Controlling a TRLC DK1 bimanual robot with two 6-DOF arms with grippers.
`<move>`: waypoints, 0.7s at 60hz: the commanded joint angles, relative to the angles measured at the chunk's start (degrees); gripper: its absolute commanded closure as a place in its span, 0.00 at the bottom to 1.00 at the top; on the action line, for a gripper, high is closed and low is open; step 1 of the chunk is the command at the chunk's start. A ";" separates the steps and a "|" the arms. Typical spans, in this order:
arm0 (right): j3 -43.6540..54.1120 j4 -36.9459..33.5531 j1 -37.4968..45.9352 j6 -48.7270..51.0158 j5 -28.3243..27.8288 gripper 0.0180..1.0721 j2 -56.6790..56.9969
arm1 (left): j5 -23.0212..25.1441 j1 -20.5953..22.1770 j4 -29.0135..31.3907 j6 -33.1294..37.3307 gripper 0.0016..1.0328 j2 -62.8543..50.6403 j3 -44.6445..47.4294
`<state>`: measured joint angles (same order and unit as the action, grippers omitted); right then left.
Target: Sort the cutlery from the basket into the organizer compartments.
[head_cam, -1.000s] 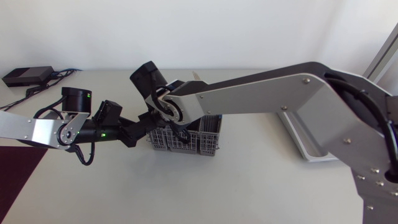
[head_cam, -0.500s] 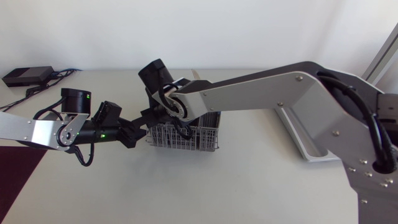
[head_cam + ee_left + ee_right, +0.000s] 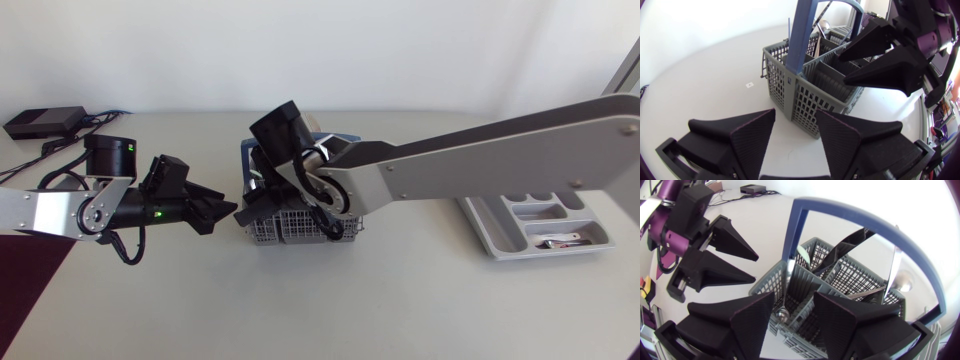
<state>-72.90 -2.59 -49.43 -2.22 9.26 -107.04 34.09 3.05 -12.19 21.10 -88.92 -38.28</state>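
Observation:
The grey cutlery basket (image 3: 300, 228) with a blue hoop handle (image 3: 330, 138) stands mid-table. My right gripper (image 3: 272, 198) hangs over its left end, pointing down. In the right wrist view that gripper (image 3: 793, 300) is open above a compartment, with a thin spoon (image 3: 782, 313) standing in the gap, touching neither finger that I can see. More cutlery (image 3: 896, 272) leans in the far compartments. My left gripper (image 3: 225, 211) is open just left of the basket (image 3: 807, 92), level with its wall, with nothing between its fingers (image 3: 747, 135). The white organizer (image 3: 497, 240) lies at the right.
At least two utensils lie in the organizer's front compartment. My right arm's long link (image 3: 470, 165) spans the table from the right edge above the basket. A black box with cables (image 3: 42, 122) sits at the far left corner.
My right arm has swung aside, uncovering the organizer and the basket's blue handle. Its wrist shifted right over the basket. The left gripper stayed beside the basket.

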 commanded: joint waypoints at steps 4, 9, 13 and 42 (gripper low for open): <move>4.09 -0.22 -1.11 1.78 0.41 0.39 7.02 | 0.63 -0.15 1.20 1.40 0.45 1.65 -0.92; 5.58 -0.22 -1.02 2.04 0.15 0.39 9.57 | 0.54 0.03 1.64 1.40 0.45 2.26 -1.36; 6.90 -0.22 -1.02 2.39 -0.03 0.39 11.68 | 0.54 0.03 2.43 1.40 0.45 2.88 -2.06; 15.51 -1.01 0.03 4.06 -2.75 0.39 21.00 | -1.48 3.02 8.67 6.23 0.45 6.66 -8.48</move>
<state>-60.20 -3.01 -50.04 0.56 7.01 -88.75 32.84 6.37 -4.27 25.63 -82.15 -44.38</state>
